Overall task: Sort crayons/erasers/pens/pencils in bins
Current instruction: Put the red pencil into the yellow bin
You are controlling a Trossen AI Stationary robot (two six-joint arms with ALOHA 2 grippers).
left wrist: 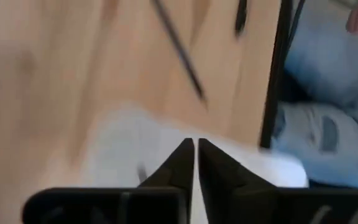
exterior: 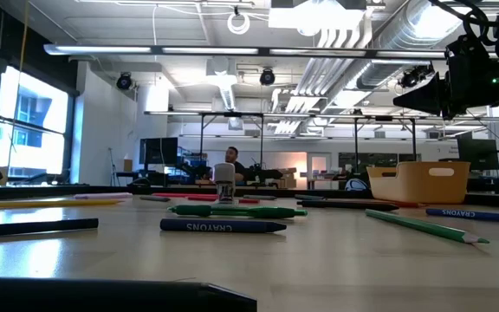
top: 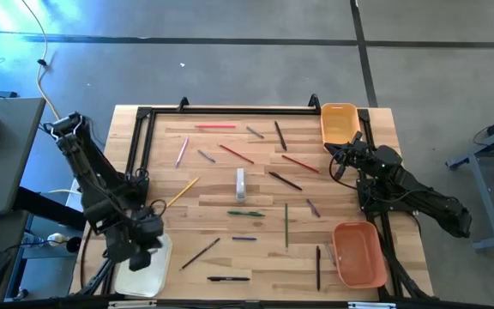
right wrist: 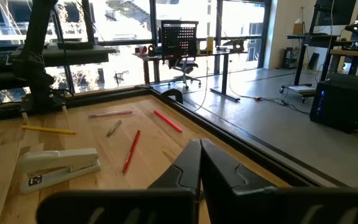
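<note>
Hovering clenched and empty over the cream-white bin [top: 144, 273], the left gripper [top: 147, 230] leaves most pencils [top: 237, 154] and pens [top: 229, 278] scattered across the table [top: 350, 193], so sorting has barely begun.

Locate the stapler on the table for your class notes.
In the high view the stapler lies near the table's centre, lengthwise toward the far edge, with a dark pen to its right and a green marker just nearer the camera side.
</note>
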